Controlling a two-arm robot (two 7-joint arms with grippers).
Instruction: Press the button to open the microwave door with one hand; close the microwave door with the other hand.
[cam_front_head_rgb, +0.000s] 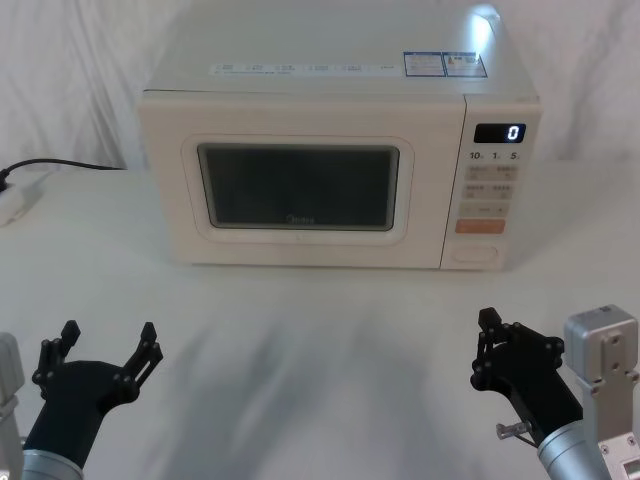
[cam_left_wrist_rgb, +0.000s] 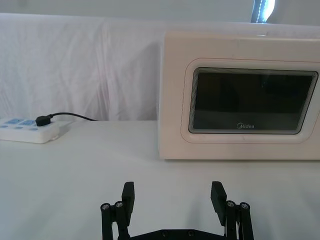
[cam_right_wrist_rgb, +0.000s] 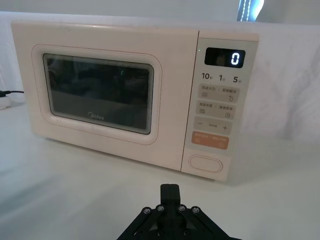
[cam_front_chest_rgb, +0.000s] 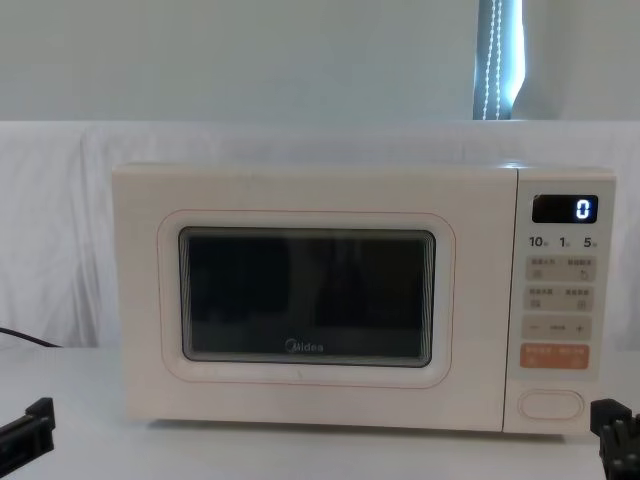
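Left black two-finger gripper (cam_front_head_rgb: 108, 346) hovers low, fingers spread wide, grasping nothing — bare white tabletop (cam_front_head_rgb: 320, 330) lies ahead. Behind stands the boxy cream microwave (cam_front_head_rgb: 340, 90), door (cam_front_head_rgb: 300, 185) flush, pill-shaped button (cam_front_head_rgb: 477, 253) bottom right. Right black gripper (cam_front_head_rgb: 484, 347) — fingers pressed together, empty — hangs well before it.

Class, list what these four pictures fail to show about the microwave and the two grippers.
- Microwave inside: every view, shut door's dark window hides it.
- Small key labels: head view, too small.
- Right gripper finger spread: chest view, cut off by the right edge.
- Left gripper: chest view, cut off by the left edge.
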